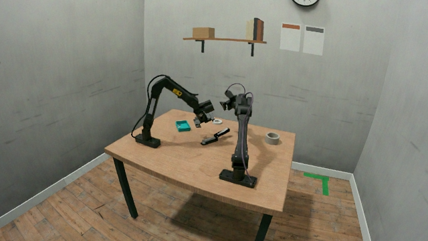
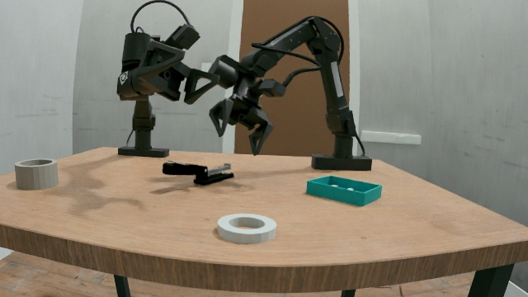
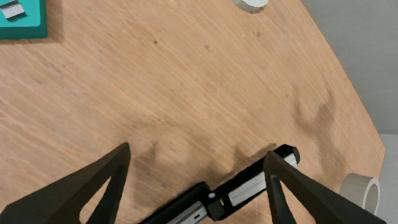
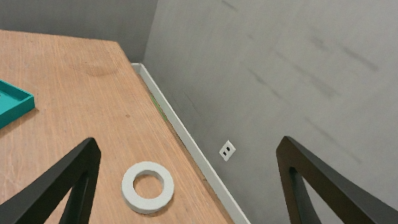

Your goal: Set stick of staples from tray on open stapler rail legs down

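The black stapler (image 1: 215, 136) lies open on the table, its silver rail showing; it also appears in the exterior view (image 2: 198, 171) and the left wrist view (image 3: 235, 192). The teal tray (image 1: 182, 126) (image 2: 343, 190) holds pale staple sticks (image 3: 12, 10). My left gripper (image 1: 200, 122) (image 2: 237, 140) (image 3: 198, 153) is open and empty. It hangs above the table between tray and stapler, pointing down. My right gripper (image 1: 223, 104) (image 2: 202, 84) (image 4: 192, 144) is open and empty, held high and pointing out past the table's far edge.
A white ring (image 1: 217, 121) (image 2: 247, 230) (image 4: 148, 186) lies near the far table edge. A grey ring (image 1: 272, 138) (image 2: 36, 173) (image 3: 361, 192) stands beyond the stapler. Both arm bases stand on the table.
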You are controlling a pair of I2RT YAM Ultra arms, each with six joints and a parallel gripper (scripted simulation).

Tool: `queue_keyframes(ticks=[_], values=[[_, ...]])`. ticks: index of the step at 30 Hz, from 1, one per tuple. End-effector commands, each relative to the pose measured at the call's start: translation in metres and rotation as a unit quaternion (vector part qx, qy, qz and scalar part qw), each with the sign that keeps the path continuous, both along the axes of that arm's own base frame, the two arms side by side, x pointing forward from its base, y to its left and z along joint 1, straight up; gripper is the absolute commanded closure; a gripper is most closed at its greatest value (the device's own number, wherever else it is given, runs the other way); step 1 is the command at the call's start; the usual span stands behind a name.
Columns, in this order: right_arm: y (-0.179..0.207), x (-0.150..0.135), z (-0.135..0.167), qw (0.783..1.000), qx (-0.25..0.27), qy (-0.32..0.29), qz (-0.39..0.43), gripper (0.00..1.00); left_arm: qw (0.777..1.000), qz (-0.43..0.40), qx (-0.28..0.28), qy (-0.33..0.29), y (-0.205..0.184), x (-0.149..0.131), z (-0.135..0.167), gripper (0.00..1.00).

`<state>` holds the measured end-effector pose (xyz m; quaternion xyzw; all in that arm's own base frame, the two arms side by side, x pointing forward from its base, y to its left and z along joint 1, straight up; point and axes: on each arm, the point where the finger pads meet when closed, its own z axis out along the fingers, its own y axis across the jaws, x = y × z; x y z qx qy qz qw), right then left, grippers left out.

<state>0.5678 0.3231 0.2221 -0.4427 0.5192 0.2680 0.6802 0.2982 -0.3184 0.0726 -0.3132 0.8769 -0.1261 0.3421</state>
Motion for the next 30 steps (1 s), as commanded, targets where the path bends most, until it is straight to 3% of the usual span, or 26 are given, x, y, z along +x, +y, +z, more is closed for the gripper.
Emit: queue_keyframes(ticks=[1, 18, 25, 30], values=[[0.000, -0.001, 0.006, 1.000, 0.002, -0.006, 0.000, 0.00, 1.000, 0.000, -0.004, -0.003, -0.001, 0.001, 0.003, 0.00], [0.000, -0.001, 0.006, 1.000, 0.002, -0.006, 0.000, 0.00, 1.000, 0.000, -0.004, -0.003, -0.001, 0.001, 0.003, 0.00], [0.000, -0.001, 0.006, 1.000, 0.002, -0.006, 0.000, 0.00, 0.997, -0.079, 0.020, -0.001, 0.004, 0.004, 0.006, 0.00], [0.001, -0.002, 0.005, 1.000, 0.003, 0.008, -0.005, 0.00, 0.983, -0.170, 0.075, 0.010, 0.048, 0.004, 0.005, 0.00]])
